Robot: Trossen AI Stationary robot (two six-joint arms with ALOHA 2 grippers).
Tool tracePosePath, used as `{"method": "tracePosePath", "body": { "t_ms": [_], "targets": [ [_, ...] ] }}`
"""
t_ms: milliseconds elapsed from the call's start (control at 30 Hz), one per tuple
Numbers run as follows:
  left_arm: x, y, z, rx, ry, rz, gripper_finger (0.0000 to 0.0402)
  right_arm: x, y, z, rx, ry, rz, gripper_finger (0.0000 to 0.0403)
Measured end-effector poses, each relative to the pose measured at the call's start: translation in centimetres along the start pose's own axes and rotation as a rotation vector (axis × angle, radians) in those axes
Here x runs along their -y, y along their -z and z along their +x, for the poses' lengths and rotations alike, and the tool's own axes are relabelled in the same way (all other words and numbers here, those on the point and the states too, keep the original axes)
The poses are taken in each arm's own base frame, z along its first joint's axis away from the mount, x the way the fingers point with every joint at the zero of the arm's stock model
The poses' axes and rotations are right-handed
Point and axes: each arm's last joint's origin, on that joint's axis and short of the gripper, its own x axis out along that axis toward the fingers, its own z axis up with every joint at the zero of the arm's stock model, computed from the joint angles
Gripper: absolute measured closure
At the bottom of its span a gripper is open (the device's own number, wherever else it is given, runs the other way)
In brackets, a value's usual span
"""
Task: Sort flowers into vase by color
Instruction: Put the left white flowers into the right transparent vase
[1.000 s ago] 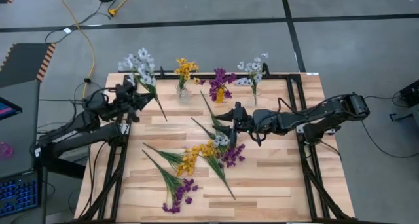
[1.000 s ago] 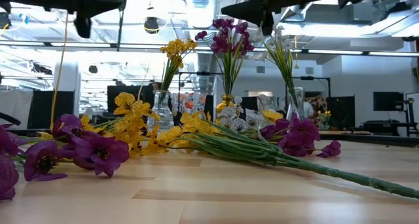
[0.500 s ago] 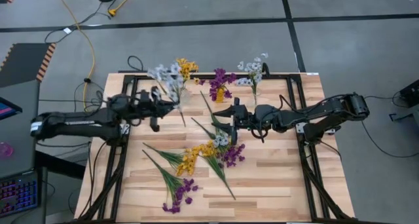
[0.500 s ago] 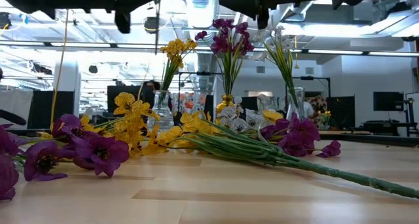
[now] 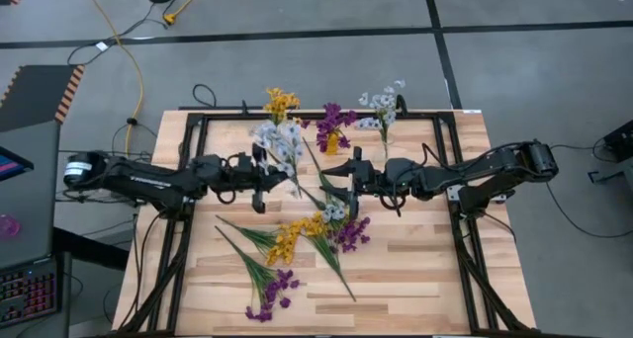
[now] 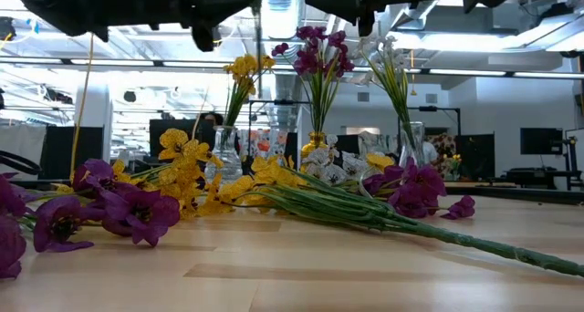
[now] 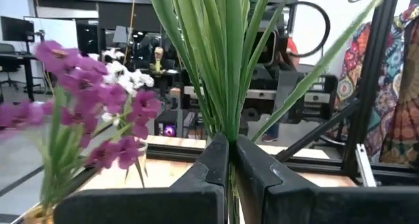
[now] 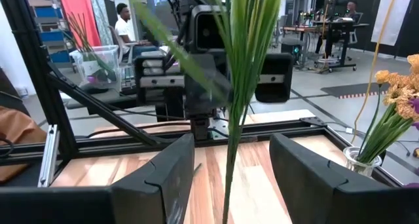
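My left gripper (image 5: 265, 177) (image 7: 229, 152) hangs above the table's middle, shut on a pale bluish-white sprig (image 5: 280, 140). In the low view it shows at the top (image 6: 206, 36). My right gripper (image 5: 348, 176) (image 8: 229, 178) faces it from the right, open. The sprig's stem (image 8: 230, 145) shows between its fingers, apart from them. At the far edge stand three vases: yellow flowers (image 5: 280, 104), purple flowers (image 5: 334, 121) and white flowers (image 5: 384, 109). Yellow, purple and white sprigs lie in a loose pile (image 5: 316, 227) on the boards. My left gripper pinches the sprig between its two fingers, low on the stem where the long leaves gather (image 7: 228, 135). The fingers come level from the table's left and lie across the stem. The sprig is lifted clear and stands roughly upright, leaves and blossoms above the fingers.
A black metal frame (image 5: 450, 180) runs along the table's sides and far edge. One more purple sprig (image 5: 269, 291) lies toward the near left. Bare boards (image 5: 415, 269) show at the near right. People and desks fill the room behind.
My left arm has swung toward the table's right, carrying the pale sprig from the far left corner, past the yellow vase, to the middle in front of my right gripper. The sprig stayed lifted and upright in the hold.
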Motion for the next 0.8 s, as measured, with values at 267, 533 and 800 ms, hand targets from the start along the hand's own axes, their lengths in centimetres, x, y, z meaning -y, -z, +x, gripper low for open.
{"method": "tracePosePath", "body": {
  "t_ms": [267, 533, 800],
  "targets": [
    [1.3, 0.8, 4.2, -0.051, -0.031, 0.077, 0.0401, 0.0, 0.0, 0.0, 0.0, 0.0, 0.001, 0.0177],
    [2.4, 1.7, 7.1, -0.082, -0.002, 0.116, 0.0401, -0.2, 0.0, 0.0, 0.0, 0.004, -0.006, 0.0177],
    [3.0, 1.6, 7.8, -0.084, 0.014, 0.125, 0.0401, -0.2, 0.0, 0.0, 0.001, 0.007, -0.006, 0.0177]
  ]
}}
